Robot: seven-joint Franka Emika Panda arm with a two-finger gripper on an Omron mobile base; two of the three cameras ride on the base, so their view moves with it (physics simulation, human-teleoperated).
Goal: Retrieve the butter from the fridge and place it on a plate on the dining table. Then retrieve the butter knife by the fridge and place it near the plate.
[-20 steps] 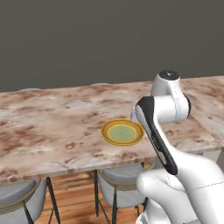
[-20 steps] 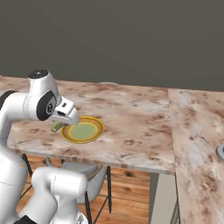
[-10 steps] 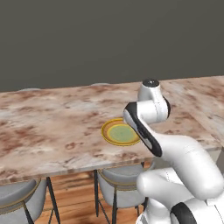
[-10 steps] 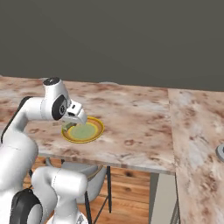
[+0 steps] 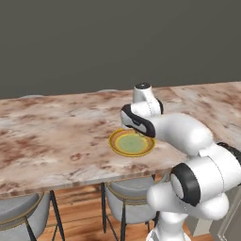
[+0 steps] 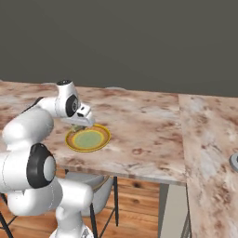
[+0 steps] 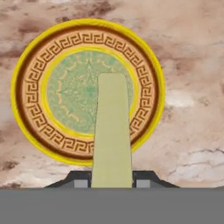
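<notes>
1. The tool [image 7: 112, 183] is clamped on the butter [image 7: 112, 135], one dark finger [image 7: 81, 180] on each side of the stick's near end.
2. In the hand view the butter is a pale yellowish stick that reaches out from the tool over the plate [image 7: 30, 78], its far end above the pale green centre.
3. Whether the butter touches the plate I cannot tell; from the sides the tool [image 6: 80, 124] hangs low over the plate's far edge.
4. The plate [image 5: 117, 145] lies flat on the desk [image 5: 56, 136], close to the front edge, its yellow rim bright against the brown-and-cream marbled top.
5. The white arm [image 5: 169, 129] bends down over the plate [image 6: 95, 142] from above.
6. Grey chairs [image 5: 127, 207] are tucked under the desk's front edge, above a wooden floor [image 5: 80, 216].
7. In the right view a second marbled top [image 6: 209, 153] joins the desk [image 6: 139, 125] at the right.
</notes>
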